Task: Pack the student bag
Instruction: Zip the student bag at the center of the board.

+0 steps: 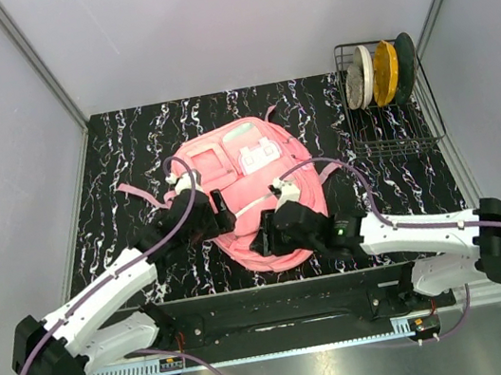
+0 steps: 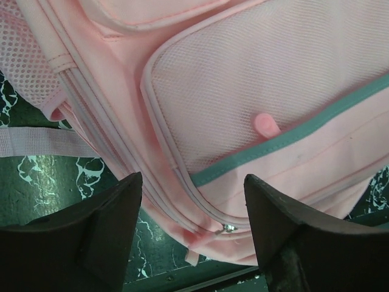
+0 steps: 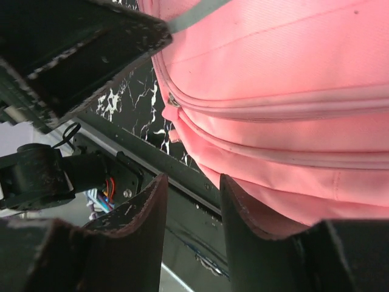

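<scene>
The student bag (image 1: 250, 183), a big soft pink backpack, lies flat in the middle of the black marbled table (image 1: 112, 163). My left gripper (image 1: 219, 214) sits at its near-left edge, my right gripper (image 1: 266, 233) at its near edge. In the left wrist view the left gripper (image 2: 191, 182) is open, its jaws straddling the bag's seam where a small metal zipper pull (image 2: 229, 228) lies below the mint-trimmed mesh pocket (image 2: 292, 134). The right gripper (image 3: 192, 182) is open by a narrow gap with nothing in it. The bag's (image 3: 285, 91) bottom edge lies beside its right finger.
A wire dish rack (image 1: 395, 130) at the back right holds white, yellow and dark green plates. A pink strap (image 2: 42, 143) trails on the table left of the bag. The table's black front rail (image 3: 170, 170) runs just under the right gripper.
</scene>
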`<state>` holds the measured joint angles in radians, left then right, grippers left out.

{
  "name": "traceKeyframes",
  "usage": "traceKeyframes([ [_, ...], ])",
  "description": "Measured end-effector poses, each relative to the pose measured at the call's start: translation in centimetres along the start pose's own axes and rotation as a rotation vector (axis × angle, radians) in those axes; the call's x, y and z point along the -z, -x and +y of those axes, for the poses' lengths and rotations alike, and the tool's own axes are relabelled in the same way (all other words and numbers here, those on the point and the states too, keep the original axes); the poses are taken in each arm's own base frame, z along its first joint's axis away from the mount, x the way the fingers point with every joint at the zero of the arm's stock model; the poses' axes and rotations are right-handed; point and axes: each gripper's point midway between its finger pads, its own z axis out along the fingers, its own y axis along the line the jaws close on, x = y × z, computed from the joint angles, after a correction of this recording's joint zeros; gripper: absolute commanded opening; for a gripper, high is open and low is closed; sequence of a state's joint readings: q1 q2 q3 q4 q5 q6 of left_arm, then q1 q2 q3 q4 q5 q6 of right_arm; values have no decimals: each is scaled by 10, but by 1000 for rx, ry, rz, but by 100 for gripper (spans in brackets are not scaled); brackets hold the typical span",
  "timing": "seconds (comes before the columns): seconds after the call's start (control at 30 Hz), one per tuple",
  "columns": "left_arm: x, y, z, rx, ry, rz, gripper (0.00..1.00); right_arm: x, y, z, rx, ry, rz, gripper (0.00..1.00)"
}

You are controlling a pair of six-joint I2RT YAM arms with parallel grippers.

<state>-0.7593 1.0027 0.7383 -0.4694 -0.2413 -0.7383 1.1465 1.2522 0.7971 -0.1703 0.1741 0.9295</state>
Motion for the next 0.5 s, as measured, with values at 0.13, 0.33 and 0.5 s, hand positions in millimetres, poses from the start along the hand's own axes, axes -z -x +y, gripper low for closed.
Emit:
traceKeyframes([
  [0.13, -9, -3, 7, 6, 23, 33, 71, -11, -1, 12, 47, -7, -50, 47],
  [0.33, -15, 6, 6, 44, -1, 25, 54, -35, 7, 44, 92, -34, -116, 48],
  [0.5, -19, 16, 3, 54, -28, 2, 50, -45, 5, 38, 102, -101, -129, 48],
])
